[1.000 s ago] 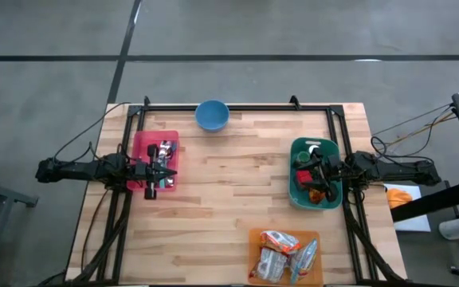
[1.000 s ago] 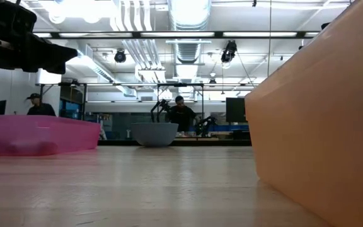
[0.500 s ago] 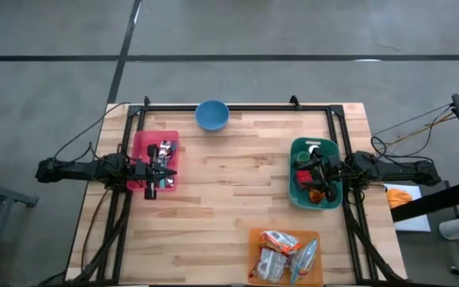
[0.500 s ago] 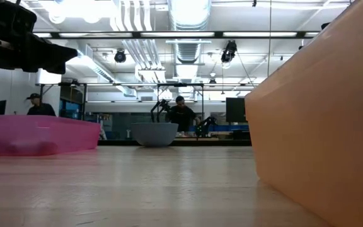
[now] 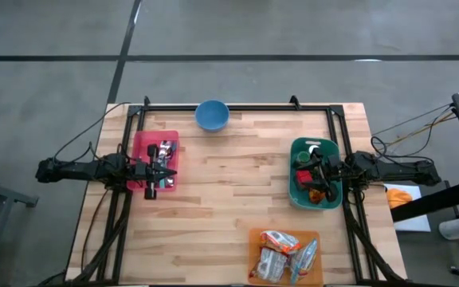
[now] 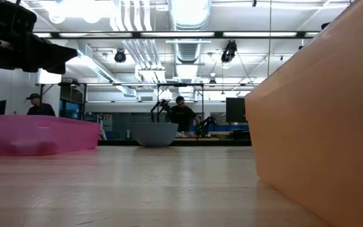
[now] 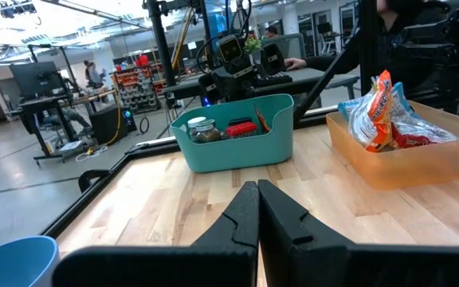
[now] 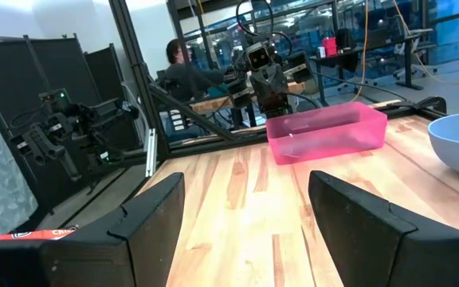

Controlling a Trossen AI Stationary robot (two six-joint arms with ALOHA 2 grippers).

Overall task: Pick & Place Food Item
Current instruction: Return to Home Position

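Several bright snack packets (image 5: 284,253) lie in an orange tray (image 5: 319,236) at the table's near edge, right of the middle. A teal bin (image 5: 301,147) at the right holds a jar and red packets (image 7: 241,128). At the left, a pink bin (image 5: 143,143) has a silvery item (image 5: 165,148) in it. My left gripper (image 5: 173,170) hovers level over the pink bin, shut, with nothing in it (image 7: 257,209). My right gripper (image 5: 307,174) hovers level over the teal bin, open and holding nothing (image 8: 245,215).
A blue bowl (image 5: 212,115) stands at the far edge, left of the middle. Bare wood (image 5: 229,183) lies between the two bins. A dark frame (image 5: 237,107) runs along the table's far and side edges. People work at benches in the room beyond (image 6: 181,116).
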